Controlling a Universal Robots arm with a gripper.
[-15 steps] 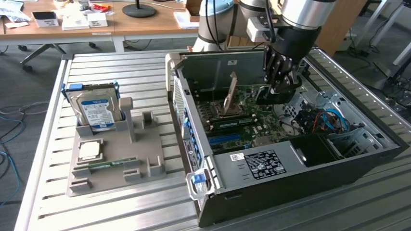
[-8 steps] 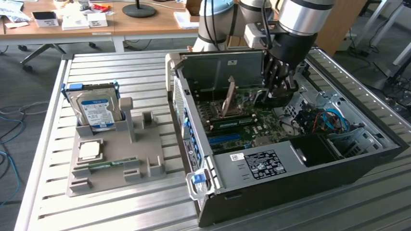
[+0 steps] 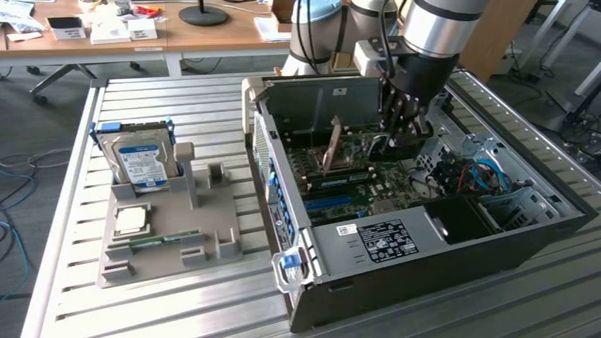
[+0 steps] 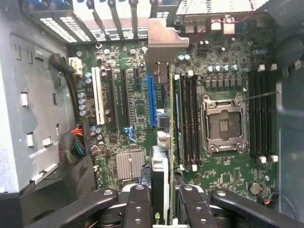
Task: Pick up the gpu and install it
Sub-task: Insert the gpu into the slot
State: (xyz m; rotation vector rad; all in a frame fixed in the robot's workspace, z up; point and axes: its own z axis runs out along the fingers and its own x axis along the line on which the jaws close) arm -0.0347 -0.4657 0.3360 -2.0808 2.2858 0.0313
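The gpu (image 4: 161, 183) stands on edge between my fingers, seen edge-on, and its silver bracket (image 4: 161, 40) points toward the case's rear slot openings. My gripper (image 4: 164, 209) is shut on the card, a black finger (image 4: 137, 204) on each side. The card hangs over the green motherboard (image 4: 135, 107), between the blue slot (image 4: 151, 99) and the memory slots. I cannot tell whether it touches the board. In the exterior view my gripper (image 3: 406, 141) reaches down into the open computer case (image 3: 423, 239) with the gpu (image 3: 369, 146) below it.
A CPU socket (image 4: 223, 123) lies beside the memory slots. Cables (image 4: 76, 142) run along the case wall. On the exterior view's left, a grey holder (image 3: 160, 239) carries a hard drive (image 3: 141, 162), a processor (image 3: 131, 220) and a memory stick (image 3: 155, 241). A wooden desk (image 3: 188, 32) stands behind the slatted table.
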